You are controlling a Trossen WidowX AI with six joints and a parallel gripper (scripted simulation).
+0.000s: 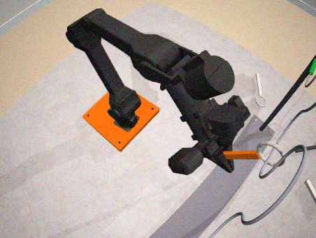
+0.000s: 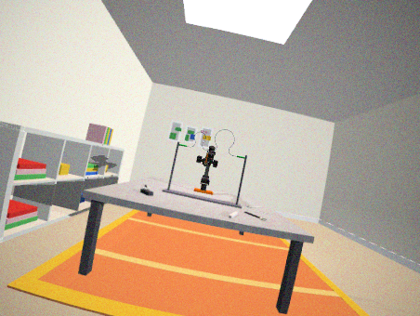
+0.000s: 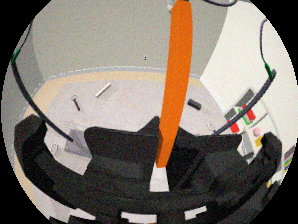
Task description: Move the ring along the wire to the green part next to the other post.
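My gripper (image 1: 226,159) (image 3: 158,119) is shut on the orange handle (image 1: 242,155) (image 3: 178,75), which sticks out from the fingers. At the handle's far end is the pale ring (image 1: 268,143); in the top view the curving grey wire (image 1: 246,222) (image 2: 225,130) appears to pass through it. The ring is beside a bend of the wire, away from both green parts; whether they touch I cannot tell. One green part (image 1: 312,66) is at the upper right edge. Both green parts show in the exterior view, left (image 2: 183,145) and right (image 2: 241,157). The ring is mostly cropped in the wrist view.
Two dark posts, left (image 2: 173,167) and right (image 2: 242,181), stand on a long grey base (image 1: 196,210). In the top view one post (image 1: 289,92) rises beyond the ring. Wire loops lie right of and below the ring. A pale stick (image 1: 259,84) lies on the table.
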